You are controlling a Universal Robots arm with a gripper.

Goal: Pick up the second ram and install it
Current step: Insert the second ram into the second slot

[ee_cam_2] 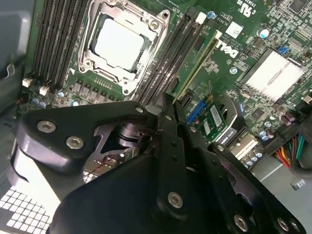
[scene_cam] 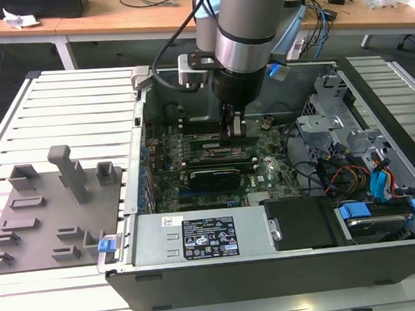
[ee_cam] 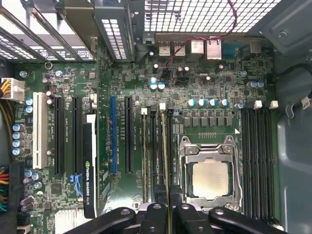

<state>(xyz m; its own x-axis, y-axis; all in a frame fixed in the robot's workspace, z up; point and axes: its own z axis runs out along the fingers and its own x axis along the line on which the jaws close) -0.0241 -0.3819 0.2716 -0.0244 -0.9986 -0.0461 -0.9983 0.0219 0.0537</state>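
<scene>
My gripper [scene_cam: 233, 133] reaches down into the open computer case [scene_cam: 221, 271], over the memory slots beside the CPU socket [scene_cam: 221, 153]. In the second wrist view, the second ram [ee_cam_2: 197, 66] is a thin green stick running edge-on from between the black fingers [ee_cam_2: 168, 114] along a slot. The first wrist view has the same stick [ee_cam: 164, 156] held over the slots beside the CPU socket [ee_cam: 209, 178], its near end between my gripper [ee_cam: 165, 210], which is shut on it. Another stick [ee_cam: 145, 156] stands in a slot further from the socket.
A grey tray [scene_cam: 29, 233] with plastic blocks lies on the exterior view's left, outside the case. Inside are the power supply [scene_cam: 198, 237], a drive cage [scene_cam: 346, 119], coloured cables [scene_cam: 357, 178] and a graphics card [ee_cam: 87, 165]. More empty slots [ee_cam: 258, 156] flank the socket's other side.
</scene>
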